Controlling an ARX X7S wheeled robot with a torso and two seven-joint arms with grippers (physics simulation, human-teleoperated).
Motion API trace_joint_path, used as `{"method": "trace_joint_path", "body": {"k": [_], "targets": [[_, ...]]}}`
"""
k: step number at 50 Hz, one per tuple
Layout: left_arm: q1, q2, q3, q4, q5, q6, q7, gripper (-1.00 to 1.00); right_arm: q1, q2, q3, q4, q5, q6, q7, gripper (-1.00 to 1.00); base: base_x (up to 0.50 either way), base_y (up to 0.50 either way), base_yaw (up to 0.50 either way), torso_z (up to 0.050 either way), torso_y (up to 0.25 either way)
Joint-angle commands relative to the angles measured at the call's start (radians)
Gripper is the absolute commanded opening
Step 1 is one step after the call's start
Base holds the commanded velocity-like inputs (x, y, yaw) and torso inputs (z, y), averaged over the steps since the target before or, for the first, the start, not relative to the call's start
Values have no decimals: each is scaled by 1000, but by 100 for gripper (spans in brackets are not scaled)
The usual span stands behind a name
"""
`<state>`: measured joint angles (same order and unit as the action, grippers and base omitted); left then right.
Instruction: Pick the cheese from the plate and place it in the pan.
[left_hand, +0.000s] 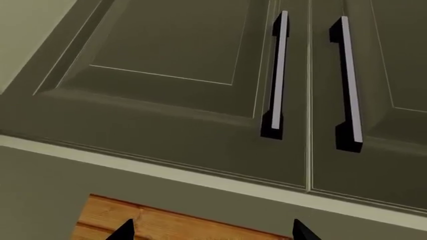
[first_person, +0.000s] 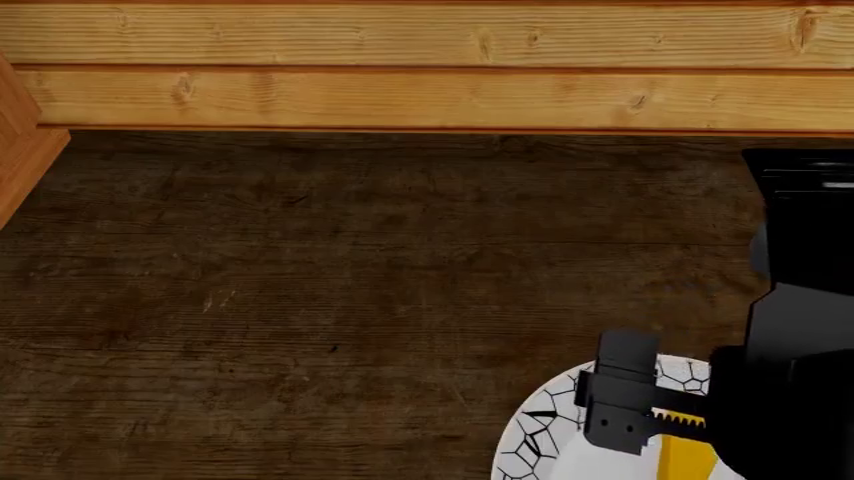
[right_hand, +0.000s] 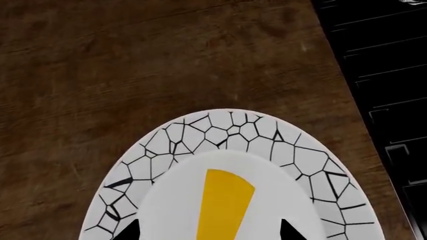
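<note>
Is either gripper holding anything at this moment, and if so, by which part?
Nothing is held. The cheese lies on the plate between the open right gripper fingertips; the left gripper is empty.

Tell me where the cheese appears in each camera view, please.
Head view: cheese at the bottom edge, right of centre, beside the right gripper.
Right wrist view: cheese bottom centre, between the fingertips.
Left wrist view: not in it.
Shared landmark: the plate.

The cheese wedge (right_hand: 225, 205) lies on the white centre of the mosaic-rimmed plate (right_hand: 220, 132), its broad end toward 12 o'clock. Two black fingertips (right_hand: 129, 231) flank it, apart. The dark wooden countertop (right_hand: 133, 65) surrounds the plate; a black grated surface (right_hand: 380, 65) lies at 2 o'clock.
</note>
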<state>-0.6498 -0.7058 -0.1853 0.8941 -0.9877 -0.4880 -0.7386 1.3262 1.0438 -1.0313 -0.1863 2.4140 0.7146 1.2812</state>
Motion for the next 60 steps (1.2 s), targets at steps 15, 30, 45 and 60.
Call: {"method": "trace_joint_path", "body": {"k": [15, 30, 45, 60], "targets": [[9, -6, 7, 7, 3, 1, -9, 100, -29, -30, -27, 73, -52, 19, -65, 100, 0, 0, 0, 0, 0], [10, -5, 17, 2, 17, 5, -6, 100, -39, -49, -41, 108, -73, 26, -89, 100, 0, 0, 0, 0, 0], [26, 3, 23, -7, 35, 19, 3, 100, -57, -56, -53, 116, -79, 23, -99, 100, 0, 0, 0, 0, 0], [12, 11, 44, -29, 50, 21, 9, 100, -69, -51, -59, 112, -76, 19, -100, 100, 0, 0, 0, 0, 0]]}}
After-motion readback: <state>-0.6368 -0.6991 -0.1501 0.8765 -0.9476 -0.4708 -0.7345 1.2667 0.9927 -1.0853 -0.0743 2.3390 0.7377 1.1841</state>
